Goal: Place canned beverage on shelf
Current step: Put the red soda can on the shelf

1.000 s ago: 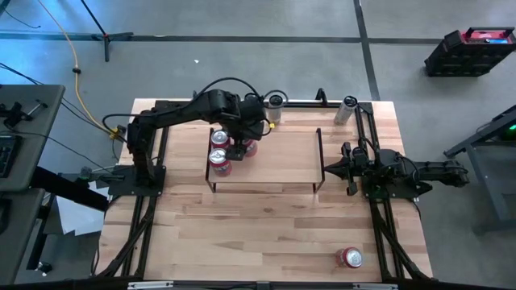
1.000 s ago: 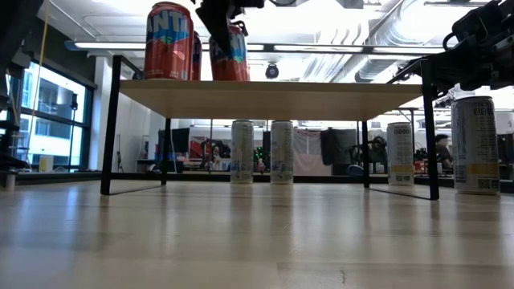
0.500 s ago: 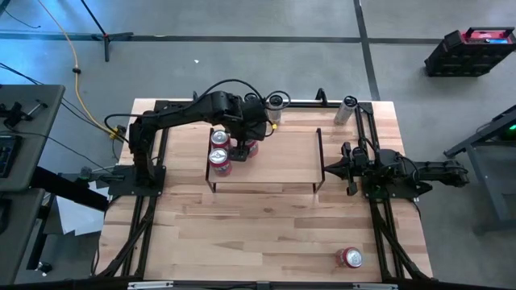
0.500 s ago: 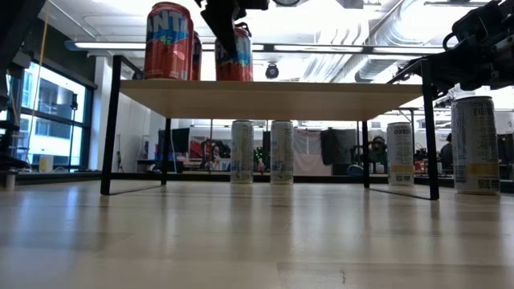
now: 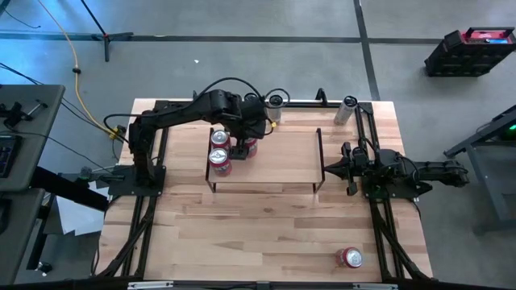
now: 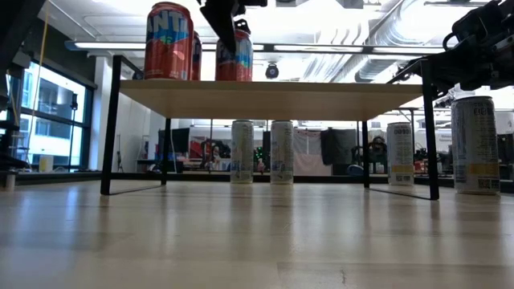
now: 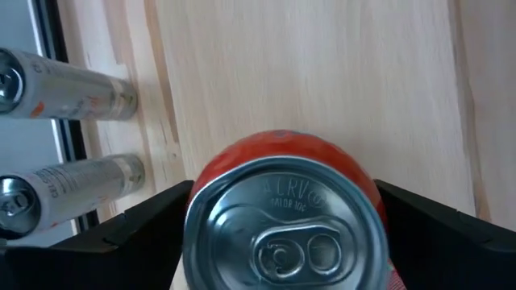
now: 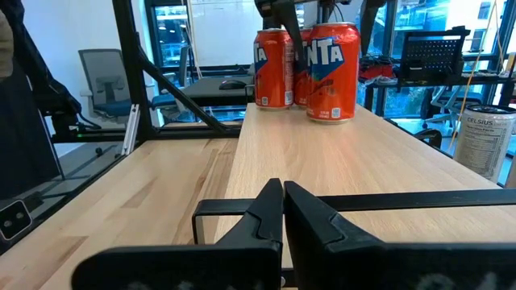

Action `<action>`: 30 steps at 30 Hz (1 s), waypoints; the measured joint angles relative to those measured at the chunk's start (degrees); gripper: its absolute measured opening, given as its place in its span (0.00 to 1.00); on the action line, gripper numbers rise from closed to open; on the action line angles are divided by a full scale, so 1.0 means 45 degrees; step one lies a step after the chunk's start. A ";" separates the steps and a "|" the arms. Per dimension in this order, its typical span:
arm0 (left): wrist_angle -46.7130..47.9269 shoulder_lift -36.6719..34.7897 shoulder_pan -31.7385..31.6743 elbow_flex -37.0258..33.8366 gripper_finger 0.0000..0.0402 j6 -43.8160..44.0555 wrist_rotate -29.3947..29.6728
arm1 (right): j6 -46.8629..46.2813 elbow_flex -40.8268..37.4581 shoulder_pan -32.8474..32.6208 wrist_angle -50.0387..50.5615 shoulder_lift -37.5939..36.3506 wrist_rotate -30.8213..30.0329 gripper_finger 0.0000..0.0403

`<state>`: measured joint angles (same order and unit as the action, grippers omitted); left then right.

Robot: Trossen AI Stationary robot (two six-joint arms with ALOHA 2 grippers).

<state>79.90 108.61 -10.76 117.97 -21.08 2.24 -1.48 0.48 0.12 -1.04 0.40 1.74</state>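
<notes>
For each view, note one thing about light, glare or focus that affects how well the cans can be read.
High view: even light, blue cast on the floor at left. Low view: bright ceiling lights behind the shelf leave its frame and the left gripper as silhouettes. Left wrist view: the orange can sits low in the frame, its lid slightly soft. Right wrist view: windows backlight the cans, the right gripper blurred up close.

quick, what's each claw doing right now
Left claw: open around the orange can on the shelf.
Right claw: shut, empty.

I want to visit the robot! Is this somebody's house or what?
Not a house; it looks like an office-style robot lab. There's an office chair, glass walls, bare ceiling pipes, and a concrete floor.
</notes>
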 joint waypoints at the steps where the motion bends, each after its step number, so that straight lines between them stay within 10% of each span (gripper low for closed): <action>1: 0.0045 -0.0004 0.0028 0.0061 0.89 -0.0001 0.0000 | -0.0003 0.0002 -0.0001 0.0000 0.0000 0.0000 0.00; 30: 0.0622 -0.0375 0.0148 0.0103 0.80 -0.0577 0.0753 | -0.0003 -0.0002 -0.0004 0.0000 0.0000 0.0000 0.00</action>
<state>82.70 106.93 -10.09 118.43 -23.68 5.63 -1.49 0.48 0.10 -1.04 0.40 1.74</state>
